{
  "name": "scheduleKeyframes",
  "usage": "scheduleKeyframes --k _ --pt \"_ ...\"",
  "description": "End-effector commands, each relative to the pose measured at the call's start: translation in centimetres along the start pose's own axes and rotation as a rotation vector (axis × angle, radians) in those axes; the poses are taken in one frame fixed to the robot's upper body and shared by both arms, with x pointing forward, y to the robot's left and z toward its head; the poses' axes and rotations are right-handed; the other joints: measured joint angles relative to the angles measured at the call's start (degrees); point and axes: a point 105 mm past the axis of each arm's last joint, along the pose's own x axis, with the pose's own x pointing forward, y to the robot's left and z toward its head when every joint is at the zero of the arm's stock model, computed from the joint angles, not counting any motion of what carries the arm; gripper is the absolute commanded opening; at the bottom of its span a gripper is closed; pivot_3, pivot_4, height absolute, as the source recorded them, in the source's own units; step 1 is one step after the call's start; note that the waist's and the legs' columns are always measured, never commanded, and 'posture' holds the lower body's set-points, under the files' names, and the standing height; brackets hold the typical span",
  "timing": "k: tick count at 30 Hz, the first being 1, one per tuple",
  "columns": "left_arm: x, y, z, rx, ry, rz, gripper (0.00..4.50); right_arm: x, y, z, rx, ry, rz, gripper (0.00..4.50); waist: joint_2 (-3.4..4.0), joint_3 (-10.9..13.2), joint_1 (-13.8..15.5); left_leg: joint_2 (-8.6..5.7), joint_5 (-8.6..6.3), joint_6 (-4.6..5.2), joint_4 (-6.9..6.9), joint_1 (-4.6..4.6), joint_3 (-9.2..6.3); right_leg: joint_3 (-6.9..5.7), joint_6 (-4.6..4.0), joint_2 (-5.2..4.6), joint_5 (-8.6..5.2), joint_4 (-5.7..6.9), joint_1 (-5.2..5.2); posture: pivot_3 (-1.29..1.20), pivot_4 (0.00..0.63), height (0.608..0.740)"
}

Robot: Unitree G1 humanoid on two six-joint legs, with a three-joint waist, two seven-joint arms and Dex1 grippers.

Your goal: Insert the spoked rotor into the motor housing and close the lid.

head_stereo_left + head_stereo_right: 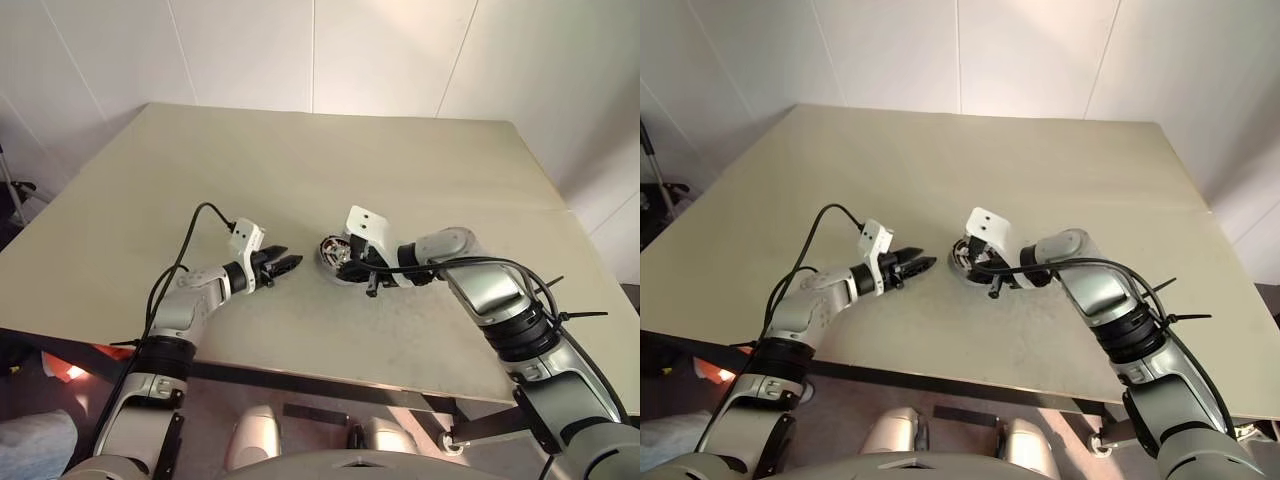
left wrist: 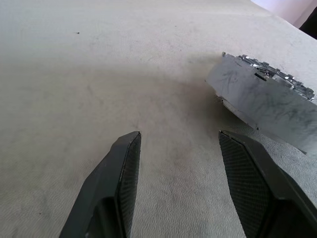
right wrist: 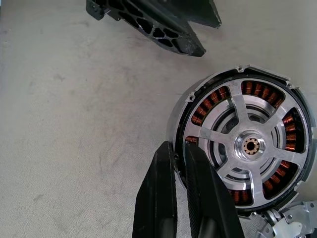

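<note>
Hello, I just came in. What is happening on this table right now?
A humanoid robot is assembling a motor on a beige table. The spoked rotor already sits inside the motor housing, with copper windings visible between its spokes. The right gripper is shut, its fingertips at the housing's rim. The left gripper is open and empty, beside the housing. At the picture's edge in the right wrist view a grey part lies next to the housing; I cannot tell whether it is the lid.

No text, label, brand, number or sign can be read anywhere: none on the round metal motor part, none on the bare counter.
</note>
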Motion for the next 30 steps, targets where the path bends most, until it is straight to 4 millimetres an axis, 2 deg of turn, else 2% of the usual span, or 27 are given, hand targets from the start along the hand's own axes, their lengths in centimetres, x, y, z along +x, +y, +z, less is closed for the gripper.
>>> scheduleKeyframes --k 1,4,10,17,19,23,27,30 --pt "-0.2 -0.2 1.5 0.030 -0.038 -0.007 2.64 -0.2 -0.4 2.0 0.010 -0.053 -0.032 0.01 0.00 0.00 -0.04 0.00 0.00 -0.01 0.00 0.01 0.00 0.00 0.00 0.00 0.00 0.00 0.00 0.00 0.000 0.740" --pt "-0.1 -0.1 1.5 0.031 -0.038 -0.007 2.64 0.3 -0.4 2.1 0.048 -0.060 -0.046 0.01 0.00 0.00 -0.05 0.00 0.06 -0.12 -0.01 0.02 0.00 0.00 0.00 0.00 0.00 0.03 0.00 0.00 0.000 0.740" --pt "0.0 -0.1 1.6 0.032 -0.038 -0.005 2.64 0.6 0.2 2.4 0.038 -0.086 -0.060 1.96 0.00 0.00 -0.05 0.00 0.13 -0.25 -0.01 0.04 0.00 0.00 0.01 0.00 0.00 0.03 0.03 0.00 0.000 0.740" --pt "0.2 -0.2 1.6 0.029 -0.039 -0.013 2.64 -1.4 -0.4 5.1 0.118 -0.214 -0.081 4.44 0.00 0.00 -0.03 0.00 0.15 -0.28 -0.03 0.14 -0.01 0.01 0.01 0.00 0.00 0.04 0.09 0.00 0.000 0.740" --pt "0.3 -0.3 1.6 0.029 -0.039 -0.018 2.64 -1.8 -0.8 5.1 0.185 -0.238 -0.105 4.44 0.00 0.00 -0.03 0.00 0.15 -0.29 -0.03 0.15 -0.01 0.01 0.01 0.00 0.00 0.05 0.10 0.00 0.000 0.740" --pt "0.7 -0.6 1.8 0.024 -0.044 -0.034 2.64 -3.0 -2.6 3.6 0.521 -0.299 -0.202 4.44 0.00 0.00 -0.01 -0.01 0.18 -0.32 -0.06 0.19 -0.01 0.01 0.01 0.00 0.00 0.06 0.12 0.00 0.000 0.740" --pt "0.9 -0.7 1.5 0.019 -0.033 -0.042 2.64 -4.9 -2.0 1.6 0.785 -0.368 -0.184 4.44 0.00 0.00 0.15 -0.04 0.19 -0.35 -0.08 0.21 -0.02 0.01 0.01 0.00 0.00 0.04 0.16 0.00 0.000 0.740" --pt "1.0 -0.8 1.2 0.012 -0.021 -0.056 2.64 -6.5 -0.9 0.2 0.896 -0.497 -0.111 4.44 0.00 -0.01 0.38 -0.04 0.19 -0.35 -0.14 0.22 -0.03 0.01 0.02 0.00 0.00 0.00 0.17 0.00 0.000 0.740"
